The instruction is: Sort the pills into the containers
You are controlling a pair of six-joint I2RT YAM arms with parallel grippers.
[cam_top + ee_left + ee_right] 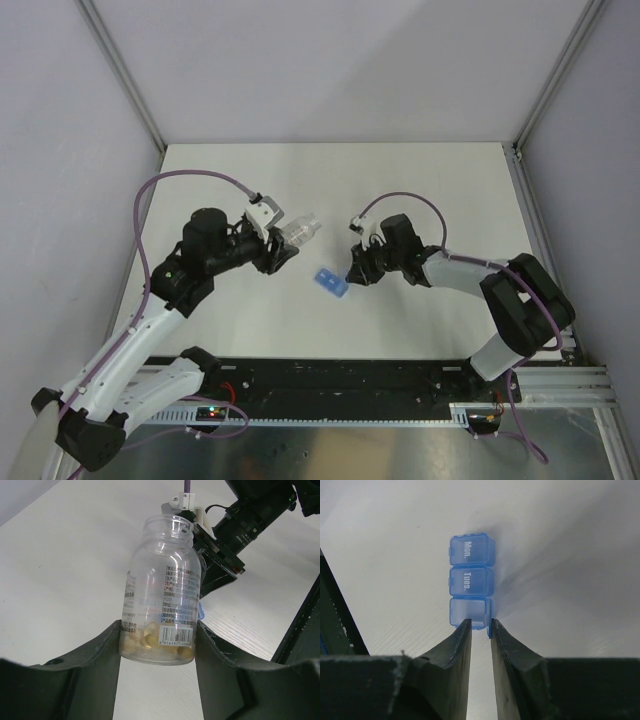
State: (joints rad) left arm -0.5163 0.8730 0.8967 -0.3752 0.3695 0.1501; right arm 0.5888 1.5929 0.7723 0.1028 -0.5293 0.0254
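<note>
My left gripper (281, 246) (157, 630) is shut on the base of a clear labelled bottle (300, 232) (162, 595), which it holds with its open mouth pointing away. Several pale amber pills (150, 642) lie at the bottle's bottom. The blue three-compartment containers strip (330, 283) (471, 580) lies on the table, its far lids marked "Mon." and "Tues.". The nearest compartment's lid (490, 617) stands up on edge. My right gripper (352, 272) (481, 622) has its tips at that nearest compartment. Its jaws are a narrow gap apart, and the raised lid rests against the right finger's inner face.
The right arm's wrist (240, 525) shows just beyond the bottle in the left wrist view. A black rail (350, 385) runs along the table's near edge. Grey walls with metal frame posts (120, 70) enclose the white table (420, 190).
</note>
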